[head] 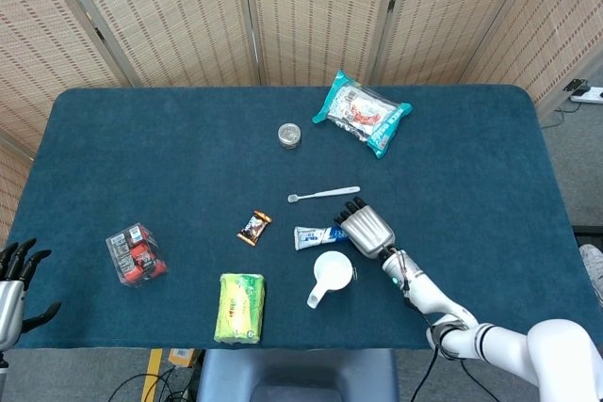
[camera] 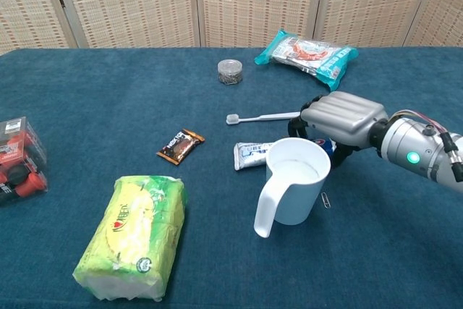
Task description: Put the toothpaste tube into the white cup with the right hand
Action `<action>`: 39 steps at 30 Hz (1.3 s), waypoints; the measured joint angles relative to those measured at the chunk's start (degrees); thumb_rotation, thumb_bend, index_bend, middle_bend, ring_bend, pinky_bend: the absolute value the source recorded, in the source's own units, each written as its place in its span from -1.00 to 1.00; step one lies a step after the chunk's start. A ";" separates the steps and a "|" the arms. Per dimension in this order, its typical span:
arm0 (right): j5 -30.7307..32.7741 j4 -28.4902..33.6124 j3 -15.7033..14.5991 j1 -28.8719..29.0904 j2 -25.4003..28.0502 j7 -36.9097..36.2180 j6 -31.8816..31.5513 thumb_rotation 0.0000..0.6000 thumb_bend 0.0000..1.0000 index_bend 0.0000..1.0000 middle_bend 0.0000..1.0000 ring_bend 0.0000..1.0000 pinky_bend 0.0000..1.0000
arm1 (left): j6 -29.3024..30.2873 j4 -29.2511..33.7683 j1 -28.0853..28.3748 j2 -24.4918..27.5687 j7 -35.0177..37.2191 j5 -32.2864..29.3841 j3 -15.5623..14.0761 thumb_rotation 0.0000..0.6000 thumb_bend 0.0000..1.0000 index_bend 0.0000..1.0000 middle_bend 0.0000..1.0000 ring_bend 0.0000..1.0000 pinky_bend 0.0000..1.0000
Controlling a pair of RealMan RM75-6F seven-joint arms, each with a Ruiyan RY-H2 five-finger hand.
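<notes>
The toothpaste tube (head: 311, 236) (camera: 249, 155), white with blue print, lies flat on the blue table just behind the white cup (head: 332, 270) (camera: 296, 179). The cup stands upright with its handle toward the front edge. My right hand (head: 367, 226) (camera: 340, 117) hangs palm down over the tube's right end, fingers bent down on either side of it; that end is hidden beneath the hand and I see no firm grip. My left hand (head: 14, 280) hovers at the table's front left corner, fingers spread, holding nothing.
A toothbrush (head: 325, 194) (camera: 260, 116) lies just behind the hand. Further back are a snack bag (head: 363, 112) and a small tin (head: 289, 135). A chocolate bar (head: 253, 228), a green pack (head: 240, 306) and a red box (head: 137, 255) lie to the left. A paper clip (camera: 325, 199) sits beside the cup.
</notes>
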State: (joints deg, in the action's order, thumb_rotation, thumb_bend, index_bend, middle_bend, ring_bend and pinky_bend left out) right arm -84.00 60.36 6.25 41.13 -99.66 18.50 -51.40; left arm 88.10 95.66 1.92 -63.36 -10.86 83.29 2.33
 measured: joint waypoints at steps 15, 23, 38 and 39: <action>1.47 -0.13 -1.53 -0.98 6.56 -2.50 1.12 1.00 -0.72 -0.86 -0.46 -0.70 -0.58 | -0.23 0.75 0.36 -0.57 -1.44 0.61 0.08 1.00 -0.59 -0.53 -0.79 -0.82 -0.70; 3.15 4.43 -1.08 -0.97 7.28 -0.15 0.86 1.00 -0.73 -0.81 -0.46 -0.71 -0.58 | -0.22 1.11 0.38 -0.24 -1.82 0.76 0.04 1.00 -0.59 -0.53 -0.79 -0.82 -0.70; 7.95 4.97 0.24 2.09 3.63 7.01 4.54 1.00 -0.61 -0.39 -0.37 -0.71 -0.58 | 0.23 0.32 -0.40 0.03 -0.71 0.59 -0.27 1.00 -0.59 -0.53 -0.80 -0.82 -0.70; 7.96 4.96 0.30 2.30 3.40 7.19 4.52 1.00 -0.61 -0.39 -0.36 -0.71 -0.58 | 0.22 0.28 -0.40 0.02 -0.65 0.56 -0.25 1.00 -0.59 -0.53 -0.80 -0.82 -0.70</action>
State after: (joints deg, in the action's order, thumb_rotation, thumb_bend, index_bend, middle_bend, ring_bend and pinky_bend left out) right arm -76.04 65.32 6.55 43.43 -96.26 25.69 -46.88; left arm 88.32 95.94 1.52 -63.34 -11.51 83.85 2.08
